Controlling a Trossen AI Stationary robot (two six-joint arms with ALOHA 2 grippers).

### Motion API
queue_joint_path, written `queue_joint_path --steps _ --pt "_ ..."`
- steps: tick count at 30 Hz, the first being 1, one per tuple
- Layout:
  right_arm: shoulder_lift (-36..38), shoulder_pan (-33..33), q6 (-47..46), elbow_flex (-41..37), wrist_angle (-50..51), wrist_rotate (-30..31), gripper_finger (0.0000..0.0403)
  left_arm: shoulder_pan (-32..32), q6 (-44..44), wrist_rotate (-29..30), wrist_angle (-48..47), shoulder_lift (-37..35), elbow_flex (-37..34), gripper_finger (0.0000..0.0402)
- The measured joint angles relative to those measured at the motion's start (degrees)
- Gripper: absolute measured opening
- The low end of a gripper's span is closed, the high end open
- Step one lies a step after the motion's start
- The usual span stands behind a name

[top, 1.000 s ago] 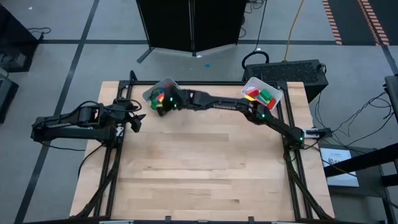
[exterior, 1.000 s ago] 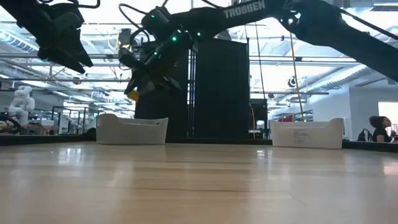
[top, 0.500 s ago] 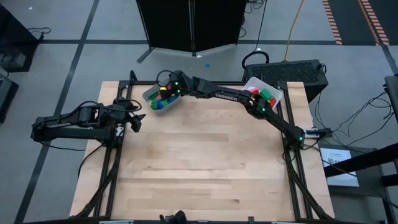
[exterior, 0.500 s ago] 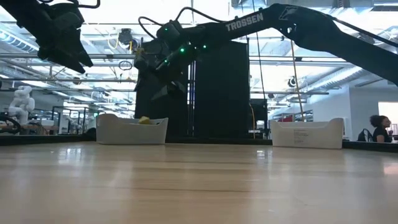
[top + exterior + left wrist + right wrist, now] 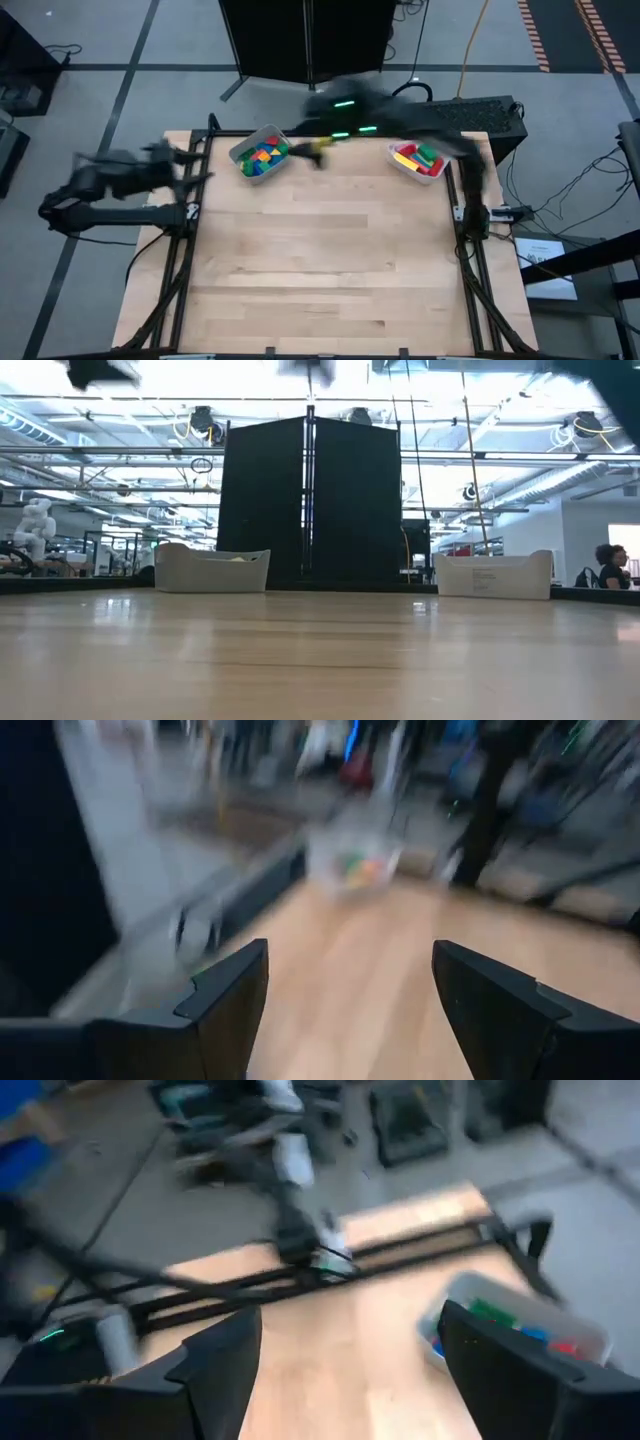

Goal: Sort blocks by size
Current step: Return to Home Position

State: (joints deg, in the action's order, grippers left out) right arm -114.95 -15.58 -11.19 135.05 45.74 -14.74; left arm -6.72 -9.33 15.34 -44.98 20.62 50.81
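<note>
The blocks [image 5: 262, 157] lie in two white bins [image 5: 237, 153] at the surface's [image 5: 320, 260] far edge; the right pincer [image 5: 350, 1315] above that edge and the left pincer [image 5: 348, 948] off its left side, both released and empty, should home high.

A heap of small blocks [image 5: 262, 157], blue, green, red and yellow, lies in the left bin [image 5: 238, 152] at the far edge of the bench [image 5: 320, 260]; longer blocks [image 5: 420, 157], red, green, yellow, fill the right bin [image 5: 398, 164].

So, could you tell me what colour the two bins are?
White, both the left bin and right bin; low view shows it best.
</note>
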Motion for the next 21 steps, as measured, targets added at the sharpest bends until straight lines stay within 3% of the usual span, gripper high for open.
queue_joint_path --steps 2,7,13,18,21 --pt "8.2 1.5 3.3 0.3 7.7 2.5 0.0292 0.0 4.0 -1.1 3.0 -2.0 3.5 0.0281" --pt "25.9 7.6 2.6 -0.3 21.2 19.7 0.0292 0.0 8.6 -1.4 7.9 -6.2 10.2 0.0281" --pt "47.7 16.4 3.1 -3.8 27.8 24.2 0.0292 0.0 3.6 -0.7 7.8 -10.8 11.4 0.0281" --pt "62.6 18.0 5.8 -22.6 26.7 22.3 0.0292 0.1 -2.3 -3.7 7.0 -15.4 6.6 0.0281" --pt "74.0 18.0 8.8 -41.6 15.7 12.9 0.0293 0.1 -4.2 -7.4 7.8 -18.9 2.1 0.0281"
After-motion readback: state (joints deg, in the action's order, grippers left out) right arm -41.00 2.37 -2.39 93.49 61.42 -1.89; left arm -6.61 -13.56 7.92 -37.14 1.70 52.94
